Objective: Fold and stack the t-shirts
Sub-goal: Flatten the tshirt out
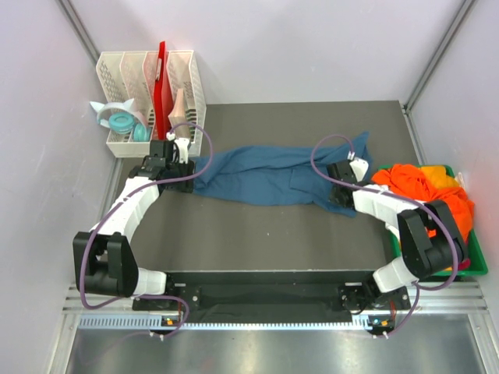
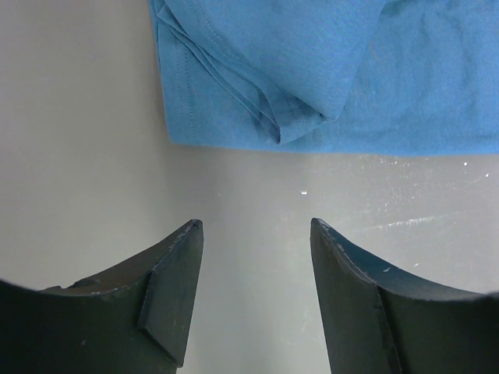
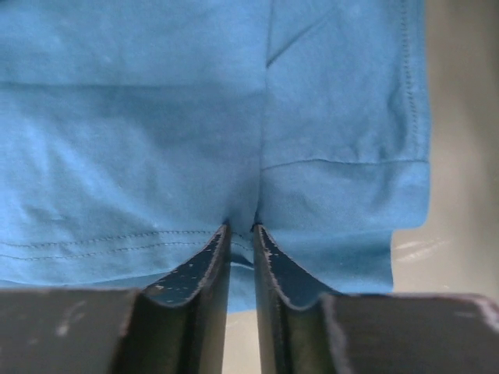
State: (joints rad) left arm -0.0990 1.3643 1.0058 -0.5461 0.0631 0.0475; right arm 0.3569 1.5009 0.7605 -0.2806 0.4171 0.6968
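1. Left gripper (image 2: 256, 226): jaws apart, nothing between them; folded hem of the teal t-shirt (image 2: 327, 78) lay just ahead of the tips, untouched; we judged it poised to take that end
2. Right gripper (image 3: 240, 227): jaws nearly together, clamped on a pucker of the same shirt's hem; we judged it held for a fold
3. Orange t-shirts (image 1: 421, 187): heaped in the green bin (image 1: 477, 265) behind the right jaws, awaiting their turn
4. Unclear: how many shirts that heap held; the teal shirt's sleeves and collar, which we could not make out
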